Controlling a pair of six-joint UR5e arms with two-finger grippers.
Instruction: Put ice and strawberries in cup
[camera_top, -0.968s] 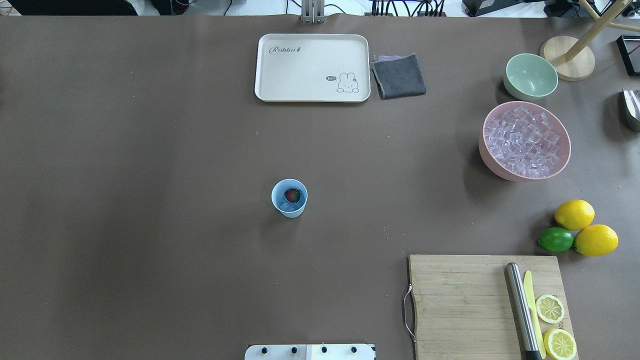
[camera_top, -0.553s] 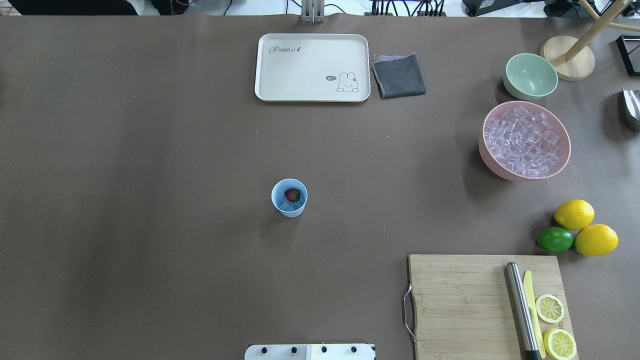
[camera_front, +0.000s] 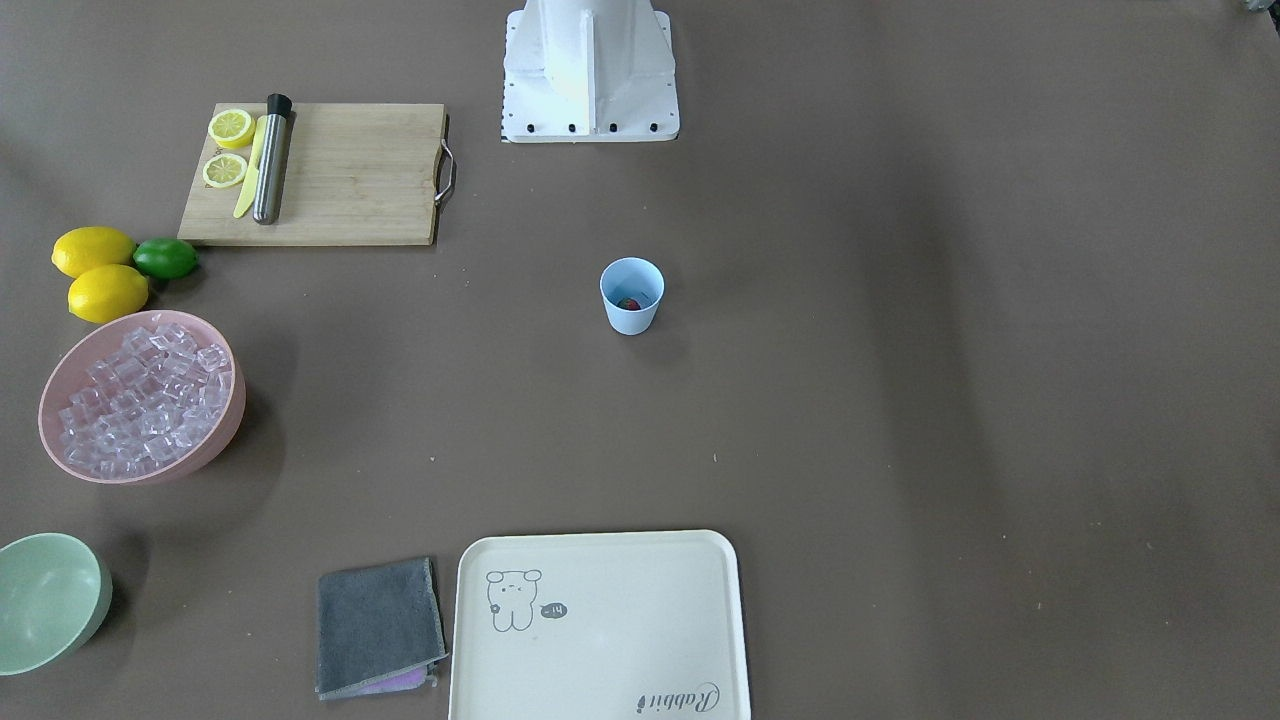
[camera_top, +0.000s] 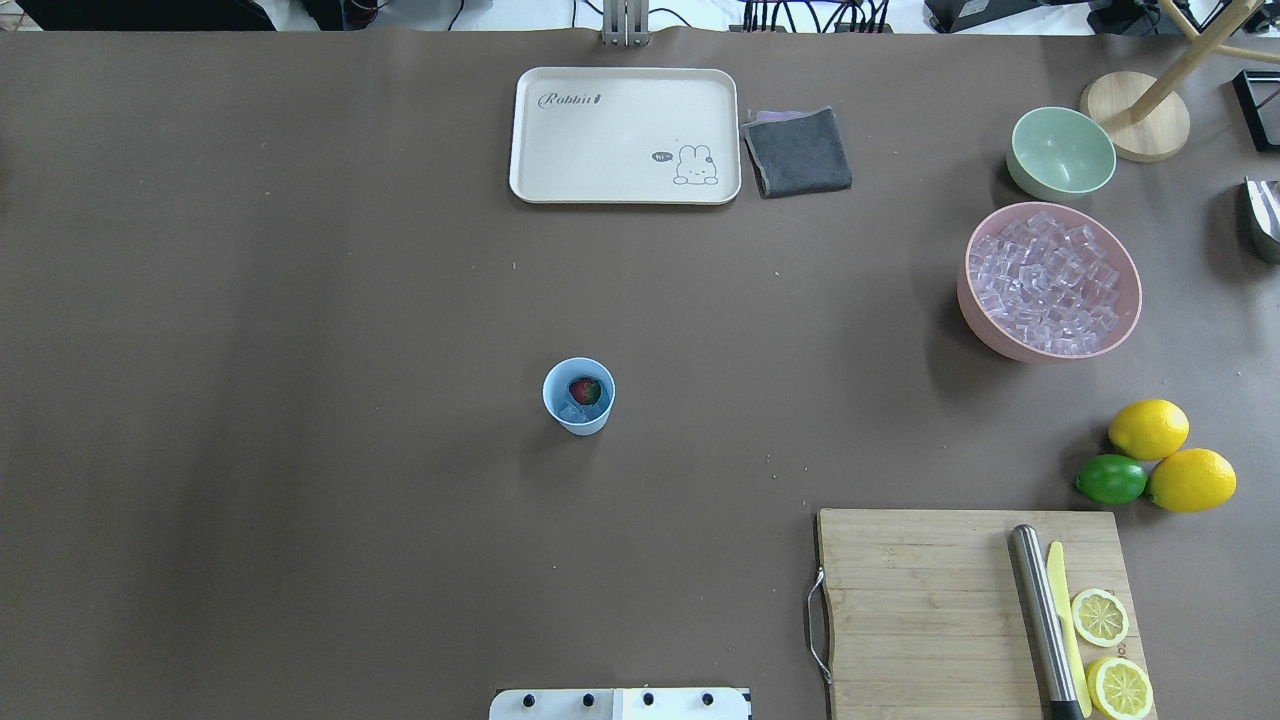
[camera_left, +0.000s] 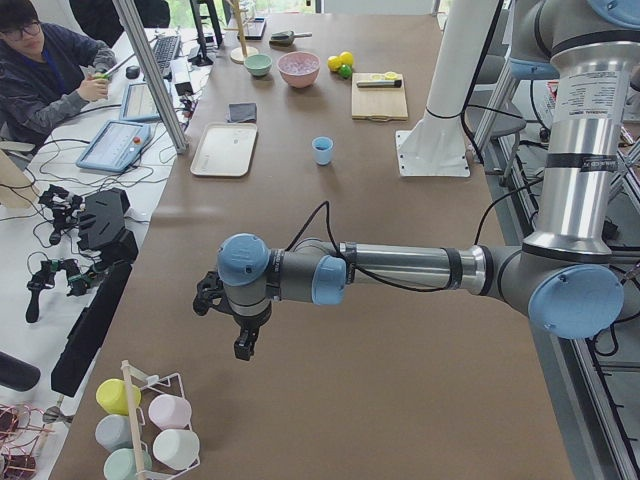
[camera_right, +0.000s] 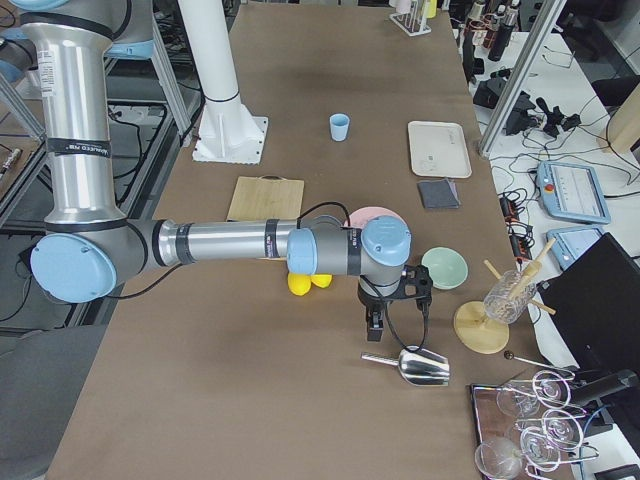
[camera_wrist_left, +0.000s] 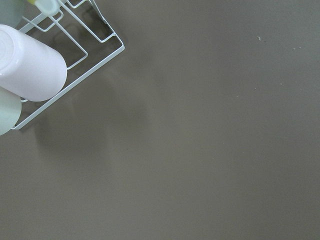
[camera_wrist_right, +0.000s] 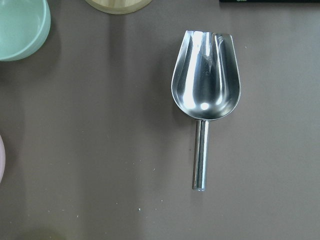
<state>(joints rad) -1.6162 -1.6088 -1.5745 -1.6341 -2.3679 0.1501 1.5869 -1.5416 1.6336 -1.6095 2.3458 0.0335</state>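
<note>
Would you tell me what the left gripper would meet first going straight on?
Pointing down, the left gripper would probably meet bare table; the mug rack sits off to one side, though depth is unclear.

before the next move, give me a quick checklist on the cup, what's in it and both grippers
1. Cup upright on the table, nothing near it: ok.
2. Strawberry inside the cup: ok.
3. Ice inside the cup, beside the strawberry: ok.
4. Metal scoop lying flat, empty, unheld: ok.
5. Left gripper and right gripper far from the cup, at opposite ends: ok.
6. Grippers open or shut: cannot tell.
</note>
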